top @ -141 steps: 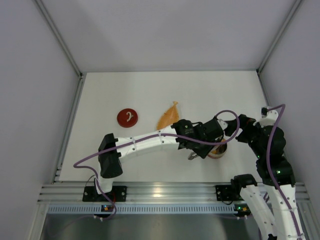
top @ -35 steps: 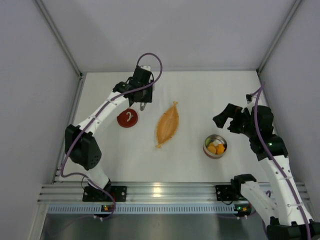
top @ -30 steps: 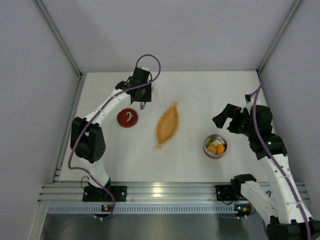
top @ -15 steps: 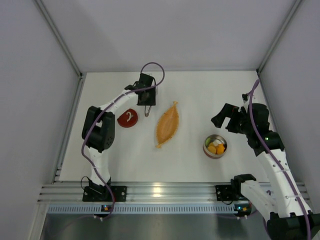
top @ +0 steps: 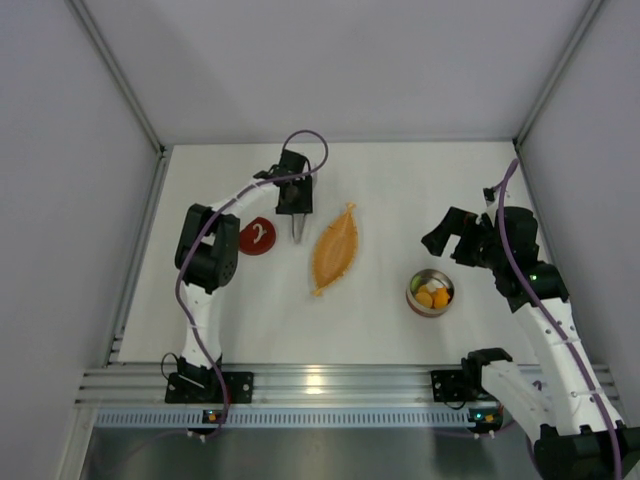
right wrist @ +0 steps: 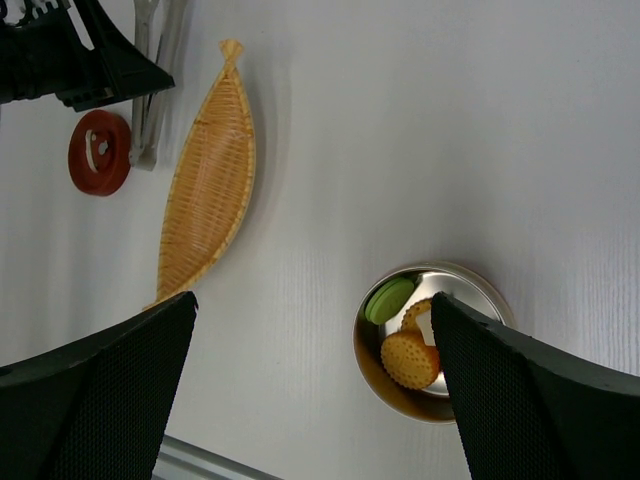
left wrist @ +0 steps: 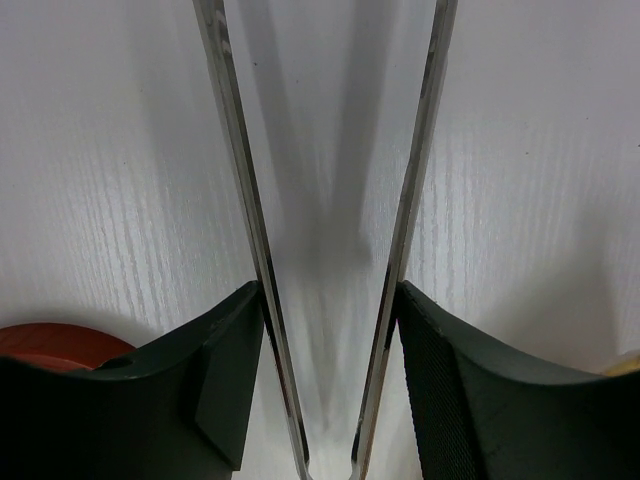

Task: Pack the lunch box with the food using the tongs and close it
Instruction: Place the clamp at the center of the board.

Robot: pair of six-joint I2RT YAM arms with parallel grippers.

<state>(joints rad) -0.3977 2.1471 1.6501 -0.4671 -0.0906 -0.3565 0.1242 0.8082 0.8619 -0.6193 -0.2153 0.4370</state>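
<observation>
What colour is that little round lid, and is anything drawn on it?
The lid is red with a white squiggle, seen best from the top camera.

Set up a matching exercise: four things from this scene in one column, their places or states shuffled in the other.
1. round red lid
2. orange leaf-shaped woven tray
3. round steel lunch box
4. long silver metal tongs

A. uncovered, holds food pieces
B. between the jaws of the left gripper
C. empty
D. lying left of the tray

Pairs: 1-D, 2-C, 3-A, 4-B
</observation>
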